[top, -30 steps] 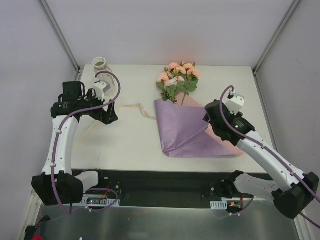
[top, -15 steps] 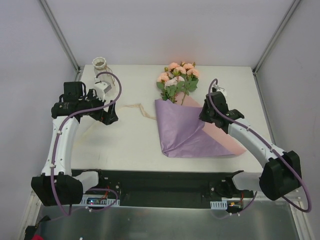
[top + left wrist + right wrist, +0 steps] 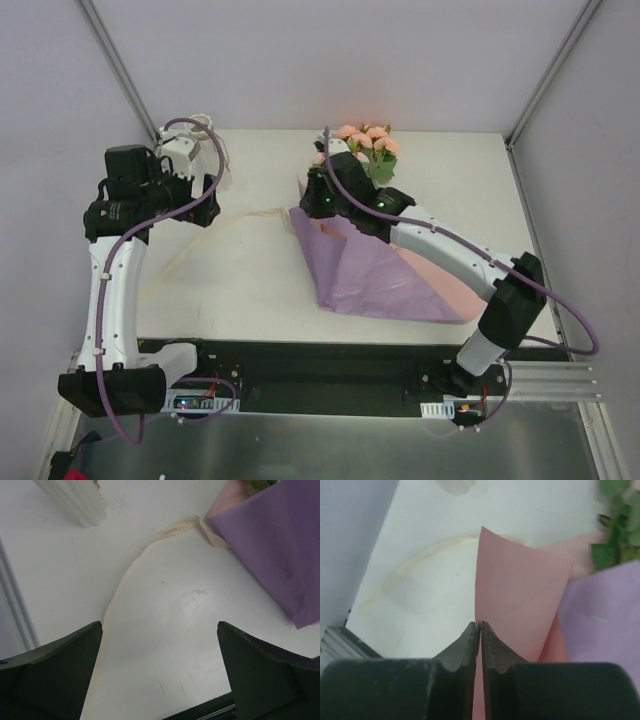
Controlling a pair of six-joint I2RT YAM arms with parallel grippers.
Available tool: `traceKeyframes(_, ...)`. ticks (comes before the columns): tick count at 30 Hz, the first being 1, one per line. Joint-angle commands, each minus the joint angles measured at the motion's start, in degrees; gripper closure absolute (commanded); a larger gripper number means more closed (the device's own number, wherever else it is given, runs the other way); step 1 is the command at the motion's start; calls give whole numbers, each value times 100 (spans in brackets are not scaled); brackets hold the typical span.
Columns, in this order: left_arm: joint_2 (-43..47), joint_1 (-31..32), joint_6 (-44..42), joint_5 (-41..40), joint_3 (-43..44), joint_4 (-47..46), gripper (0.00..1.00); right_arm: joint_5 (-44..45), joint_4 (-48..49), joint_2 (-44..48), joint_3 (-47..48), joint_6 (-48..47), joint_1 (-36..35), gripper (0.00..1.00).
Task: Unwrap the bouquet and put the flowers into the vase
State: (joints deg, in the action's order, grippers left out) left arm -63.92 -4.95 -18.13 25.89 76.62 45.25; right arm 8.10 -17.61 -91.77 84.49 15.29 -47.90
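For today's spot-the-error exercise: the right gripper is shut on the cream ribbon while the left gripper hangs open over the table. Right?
No. The right wrist view shows the right gripper shut on the pink paper edge, not the cream ribbon. The left gripper does hang open over the table.

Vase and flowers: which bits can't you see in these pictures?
Vase: the left wrist view's top edge cuts off its neck and rim; from the top, the left arm partly hides it.
Flowers: from the top, the right arm covers part of the bunch; the paper hides the stems.
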Motion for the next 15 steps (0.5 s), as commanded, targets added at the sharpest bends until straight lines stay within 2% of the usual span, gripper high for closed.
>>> traceKeyframes(1,90,-137,547,-1138,538,-131,1,-414,143,-798,857,8,-552,83)
traceKeyframes(2,99,-225,591,-1200,651,-131,1,-554,196,-912,911,44,-623,55)
traceKeyframes(5,152,-304,556,-1428,793,-131,1,-756,328,-1220,999,158,-861,12)
traceKeyframes(6,169,-313,539,-1455,819,-131,1,-940,337,-1290,1008,167,-905,6)
traceKeyframes(7,169,-331,521,-1455,837,-131,1,-994,328,-1282,1000,159,-931,1)
traceKeyframes(11,135,-331,460,-1210,951,-105,1,-1126,328,-704,606,-16,-844,4)
traceKeyframes(12,117,-331,442,-1131,969,-87,1,-1118,284,-319,482,-87,-757,4)
traceKeyframes(15,55,-331,398,-850,1100,-26,1,-1433,380,446,-106,-114,-99,4)
